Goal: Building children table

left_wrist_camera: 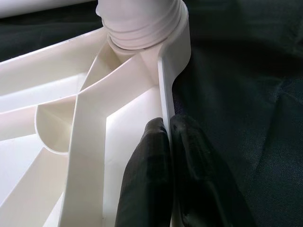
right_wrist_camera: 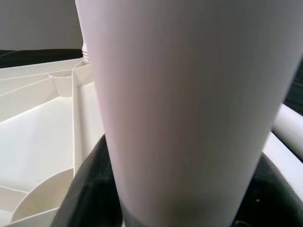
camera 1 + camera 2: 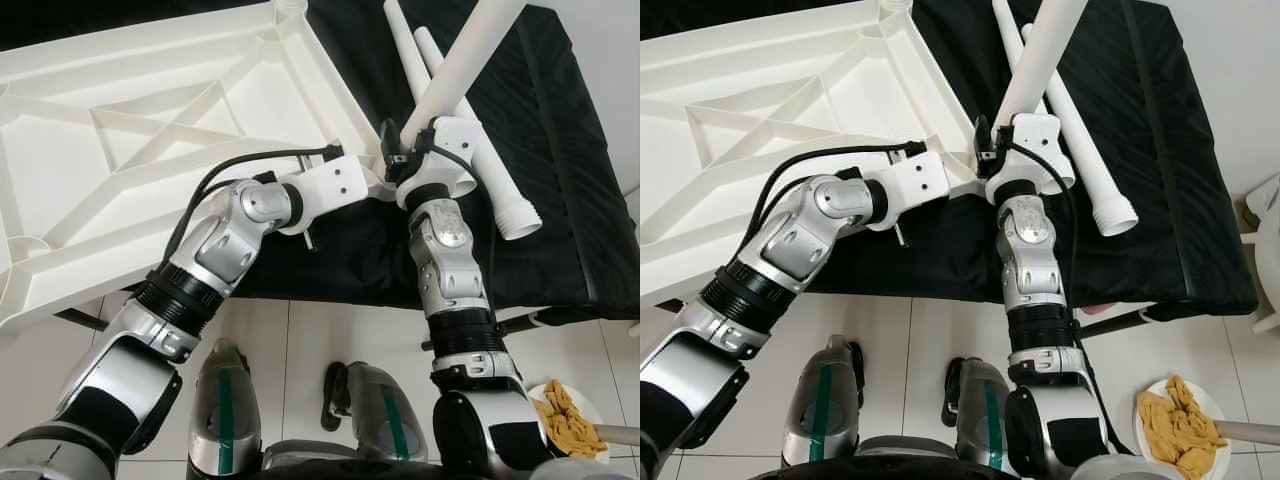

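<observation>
The white tabletop [image 3: 150, 130] lies upside down, ribs up, partly on a black-covered bench [image 3: 560, 150]. My left gripper [image 1: 168, 127] is shut on the tabletop's thin rim [image 1: 165, 85], close to its near right corner. My right gripper [image 3: 408, 140] is shut on a white table leg [image 3: 465, 55] that tilts up and to the right. The leg's threaded end [image 1: 142, 28] sits in the corner socket [image 1: 182, 38]. In the right wrist view this leg [image 2: 189, 109] runs between the black fingers [image 2: 87, 189]. Two more legs [image 3: 500, 190] lie on the black cloth.
The bench's front edge [image 3: 330, 290] runs across just ahead of my feet [image 3: 225, 400]. On the tiled floor lie a dark slipper [image 3: 335, 395] and, at the right, a white plate [image 3: 590, 405] with a yellow cloth [image 3: 565, 415]. The tabletop overhangs the bench on the left.
</observation>
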Robot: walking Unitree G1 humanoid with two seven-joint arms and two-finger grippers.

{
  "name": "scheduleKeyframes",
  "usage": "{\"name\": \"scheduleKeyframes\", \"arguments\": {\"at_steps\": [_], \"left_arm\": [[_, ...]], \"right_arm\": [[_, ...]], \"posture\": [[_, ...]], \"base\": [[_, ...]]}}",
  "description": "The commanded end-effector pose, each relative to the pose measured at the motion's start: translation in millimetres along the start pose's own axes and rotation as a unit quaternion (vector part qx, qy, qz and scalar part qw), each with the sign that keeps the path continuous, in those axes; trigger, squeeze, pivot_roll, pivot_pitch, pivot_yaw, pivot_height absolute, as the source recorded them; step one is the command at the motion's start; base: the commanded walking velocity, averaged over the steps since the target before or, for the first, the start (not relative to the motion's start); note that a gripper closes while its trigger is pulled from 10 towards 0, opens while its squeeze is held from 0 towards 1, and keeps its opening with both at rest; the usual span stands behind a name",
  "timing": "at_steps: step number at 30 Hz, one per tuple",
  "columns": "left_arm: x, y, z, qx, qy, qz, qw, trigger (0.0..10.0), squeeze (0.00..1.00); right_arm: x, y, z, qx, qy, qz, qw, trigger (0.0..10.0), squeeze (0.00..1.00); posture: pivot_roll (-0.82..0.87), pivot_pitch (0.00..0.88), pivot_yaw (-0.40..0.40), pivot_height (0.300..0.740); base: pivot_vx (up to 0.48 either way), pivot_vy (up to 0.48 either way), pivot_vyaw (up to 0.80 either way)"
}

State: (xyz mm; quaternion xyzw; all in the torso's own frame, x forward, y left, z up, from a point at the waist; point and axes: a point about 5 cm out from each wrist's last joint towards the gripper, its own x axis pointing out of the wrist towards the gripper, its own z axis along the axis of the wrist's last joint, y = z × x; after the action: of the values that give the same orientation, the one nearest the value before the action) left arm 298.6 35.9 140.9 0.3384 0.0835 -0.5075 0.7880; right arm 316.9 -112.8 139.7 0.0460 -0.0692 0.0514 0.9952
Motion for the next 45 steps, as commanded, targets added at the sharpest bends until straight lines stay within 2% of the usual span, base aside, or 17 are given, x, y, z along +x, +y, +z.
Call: {"name": "scheduleKeyframes", "arguments": {"at_steps": [1,2,3,11,15,16,19,23,26,28,30,33,36,42,45], "left_arm": [[4.2,-2.7,11,0.024,-0.019,0.003,1.0,10.0,0.0],[4.2,-2.7,11,0.024,-0.019,0.003,1.0,10.0,0.0],[4.3,-2.6,11,0.024,-0.019,0.003,1.0,10.0,0.0],[4.4,-2.1,11,0.025,-0.02,0.002,0.999,10.0,0.0],[4.5,-1.5,12,0.026,-0.022,0.002,0.999,10.0,0.0],[4.4,-1.2,13,0.026,-0.022,0.003,0.999,10.0,0.0],[4.3,-0.8,13,0.025,-0.023,0.003,0.999,10.0,0.0],[3.1,0.1,14,0.027,-0.025,0.003,0.999,10.0,0.0],[2.9,0.5,14,0.027,-0.026,0.004,0.999,10.0,0.0],[2.5,2.0,14,0.027,-0.025,0.005,0.999,10.0,0.0],[2.3,2.7,14,0.028,-0.025,0.006,0.999,10.0,0.0],[2.1,3.2,14,0.028,-0.025,0.006,0.999,10.0,0.0],[1.8,5.1,14,0.029,-0.025,0.008,0.999,10.0,0.0],[1.0,6.5,13,0.031,-0.023,0.009,0.999,10.0,0.0],[0.9,6.7,13,0.032,-0.023,0.009,0.999,10.0,0.0]], "right_arm": [[-5.7,19.0,-14,0.009,0.036,0.03,0.999,10.0,0.68],[-5.7,19.0,-14,0.009,0.036,0.03,0.999,10.0,0.68],[-5.9,16.2,-14,0.017,0.036,0.03,0.999,10.0,1.0],[-6.3,7.0,-10,0.022,0.026,0.036,0.999,10.0,1.0],[-4.6,-4.6,-12,0.007,0.038,0.039,0.998,10.0,1.0],[-3.7,-9.4,-13,0.004,0.046,0.047,0.998,10.0,0.0],[-2.9,-13.8,-15,0.001,0.053,0.056,0.997,10.0,0.0],[2.2,-32.8,-12,-0.011,0.049,0.106,0.993,10.0,0.0],[2.9,-35.4,-11,-0.014,0.047,0.114,0.992,10.0,0.0],[5.3,-49.1,-5,-0.036,0.043,0.179,0.982,10.0,0.0],[6.8,-58.0,-2,-0.043,0.046,0.217,0.974,10.0,0.0],[8.0,-60.0,0,-0.048,0.047,0.227,0.972,10.0,0.0],[13.5,-65.4,4,-0.05,0.048,0.271,0.96,10.0,0.0],[19.7,-66.5,4,-0.05,0.056,0.311,0.947,10.0,0.0],[20.7,-66.7,4,-0.05,0.056,0.317,0.945,10.0,0.0]], "posture": [[0.06,0.012,-0.109,0.74],[0.06,0.012,-0.109,0.74],[0.06,0.012,-0.107,0.74],[0.06,0.013,-0.102,0.74],[0.05,0.015,-0.103,0.74],[0.05,0.018,-0.102,0.74],[0.05,0.018,-0.102,0.74],[0.06,0.023,-0.098,0.74],[0.06,0.024,-0.096,0.74],[0.05,0.028,-0.089,0.74],[0.05,0.028,-0.089,0.74],[0.05,0.029,-0.085,0.74],[0.06,0.028,-0.08,0.74],[0.06,0.025,-0.074,0.74],[0.06,0.024,-0.074,0.74]], "base": [[0.0,0.0,0.0],[0.0,0.0,0.0],[0.0,0.0,0.0],[0.0,0.0,0.0],[0.0,0.0,0.0],[0.0,0.0,0.0],[0.0,0.0,0.0],[0.0,0.0,0.0],[0.0,0.0,0.0],[0.0,0.0,0.0],[0.0,0.0,0.0],[0.0,0.0,0.0],[0.0,0.0,0.0],[0.0,0.0,0.0],[0.0,0.0,0.0]]}}
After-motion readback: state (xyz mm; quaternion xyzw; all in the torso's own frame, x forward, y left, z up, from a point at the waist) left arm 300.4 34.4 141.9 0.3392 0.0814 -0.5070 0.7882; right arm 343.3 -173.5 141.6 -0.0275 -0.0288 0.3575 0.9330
